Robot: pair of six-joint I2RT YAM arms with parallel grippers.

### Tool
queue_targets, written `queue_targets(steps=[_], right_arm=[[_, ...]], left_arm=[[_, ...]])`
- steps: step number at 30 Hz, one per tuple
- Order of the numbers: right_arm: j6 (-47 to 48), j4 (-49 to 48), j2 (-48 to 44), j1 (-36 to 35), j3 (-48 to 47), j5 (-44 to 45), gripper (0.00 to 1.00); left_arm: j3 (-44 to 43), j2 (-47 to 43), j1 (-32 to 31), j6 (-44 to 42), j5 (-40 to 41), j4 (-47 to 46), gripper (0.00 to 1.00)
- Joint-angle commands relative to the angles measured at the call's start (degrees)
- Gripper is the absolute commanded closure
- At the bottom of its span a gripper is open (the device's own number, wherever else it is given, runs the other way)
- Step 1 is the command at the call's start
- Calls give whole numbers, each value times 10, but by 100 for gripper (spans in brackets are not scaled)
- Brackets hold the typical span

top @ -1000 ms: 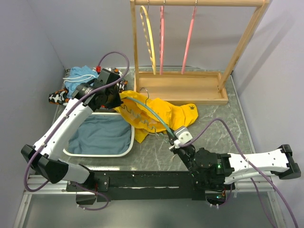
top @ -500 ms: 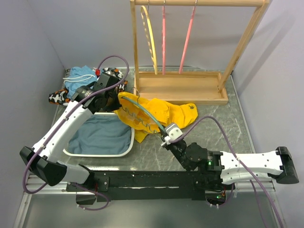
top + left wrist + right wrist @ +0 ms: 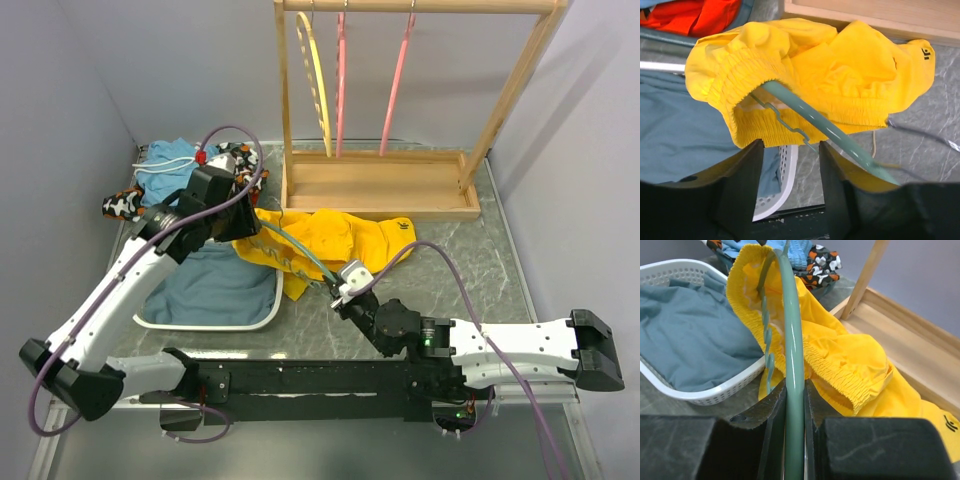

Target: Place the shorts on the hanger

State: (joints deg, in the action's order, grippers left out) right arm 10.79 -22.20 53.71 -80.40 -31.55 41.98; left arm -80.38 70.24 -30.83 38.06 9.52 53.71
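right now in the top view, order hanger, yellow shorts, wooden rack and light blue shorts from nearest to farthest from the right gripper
1. hanger: in the right gripper's fingers
2. yellow shorts: just beyond, over the hanger
3. wooden rack: back, centre-right
4. light blue shorts: back-left corner

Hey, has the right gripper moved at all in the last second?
Yes. The right gripper, clamped on the hanger, has slid left toward the white basket.
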Motion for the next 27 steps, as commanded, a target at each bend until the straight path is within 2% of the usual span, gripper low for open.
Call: queue_targets(steps=[1,7,11,17,27], right_arm=[[-47,-70,-4,8,-3,-18,100],[-62,-55,3,18,-8,-29,100],[-67,-47,15,20,-18,-35,100],[-70,-43,27,22,-25,-39,100],[-74,-37,29,22,-26,-39,100]], left_arm=[[49,-52,-1,-55,-18,-69,44],[131,-151,-12,-100,-64,-162,45],[138,-180,-46,-112,-67,-230,44],[94,-117,-98,-142,2,-230,45],[85,-67,-114,-156,40,-265,45]])
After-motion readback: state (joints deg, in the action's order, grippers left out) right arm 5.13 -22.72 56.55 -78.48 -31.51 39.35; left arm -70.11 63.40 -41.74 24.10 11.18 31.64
